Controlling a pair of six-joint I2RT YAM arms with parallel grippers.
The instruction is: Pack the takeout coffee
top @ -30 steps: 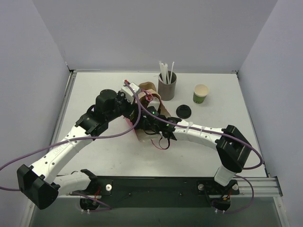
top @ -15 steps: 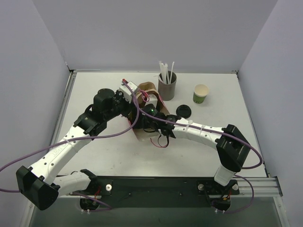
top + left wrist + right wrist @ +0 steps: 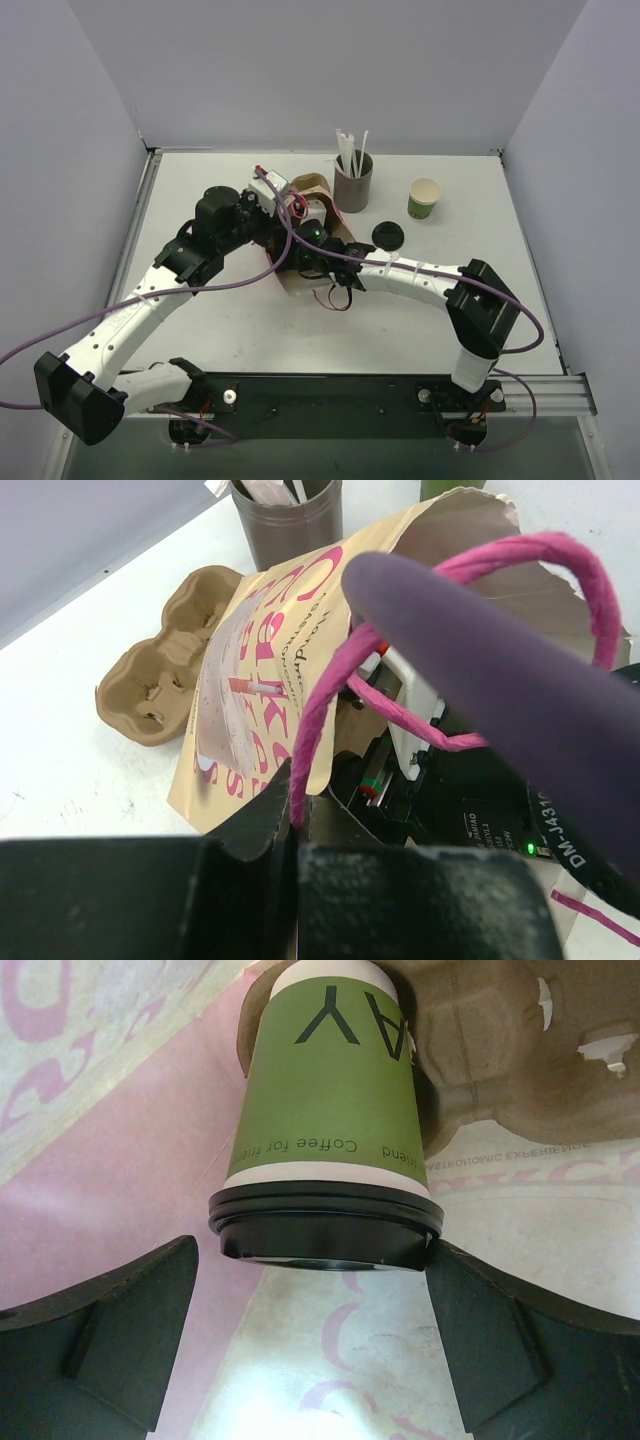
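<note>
Right wrist view: right gripper, jaws apart, flanks the lidded takeout coffee. Left gripper clamps the pink handle of the paper bag.

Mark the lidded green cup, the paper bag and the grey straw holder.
lidded green cup [image 3: 325, 1090]: right wrist view, on its green sleeve.
paper bag [image 3: 250, 670]: left wrist view, on its printed side.
grey straw holder [image 3: 353, 187]: top view, on its outer wall.

A white table stands enclosed by plain pale lavender walls.
</note>
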